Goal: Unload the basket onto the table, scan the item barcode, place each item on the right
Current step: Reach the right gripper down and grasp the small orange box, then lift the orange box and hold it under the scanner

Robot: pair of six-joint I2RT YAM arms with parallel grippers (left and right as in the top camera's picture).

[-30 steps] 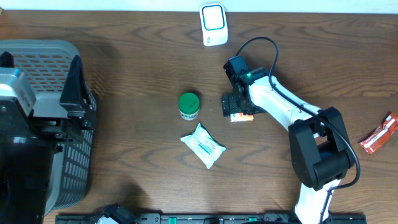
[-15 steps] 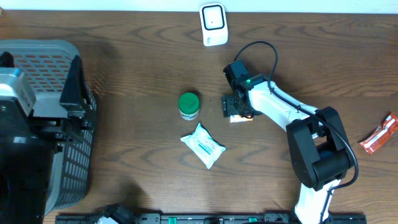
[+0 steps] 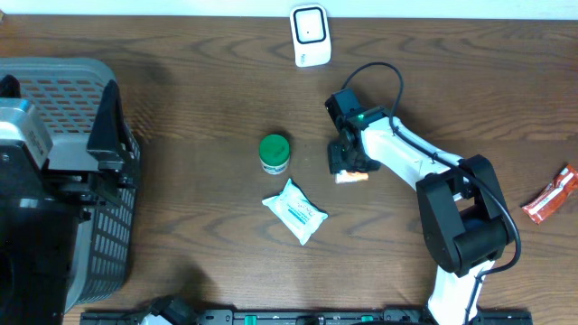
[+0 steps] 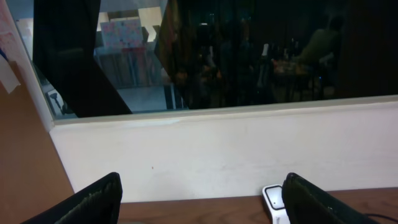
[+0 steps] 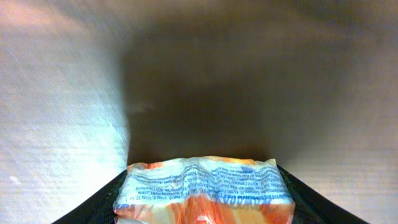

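Observation:
An orange and white packet [image 5: 202, 190] with blue print lies on the wooden table, right of centre in the overhead view [image 3: 354, 176]. My right gripper [image 3: 347, 164] is down over it. In the right wrist view the black fingers [image 5: 102, 204] press against both sides of the packet, which looks crinkled between them. The white scanner [image 3: 309, 34] stands at the far edge of the table and shows low at the right in the left wrist view [image 4: 272, 200]. My left gripper [image 4: 202, 190] is held up at the far left, open, with nothing between its fingers.
A green-lidded jar [image 3: 275, 153] and a white wipes packet [image 3: 295, 210] lie in the middle of the table. A red wrapper [image 3: 551, 197] lies at the right edge. A grey basket [image 3: 54, 81] stands at the left, under the left arm.
The right gripper's jaws have narrowed from wide open onto the orange packet. The packet has shifted slightly toward the near side. The left arm has not moved.

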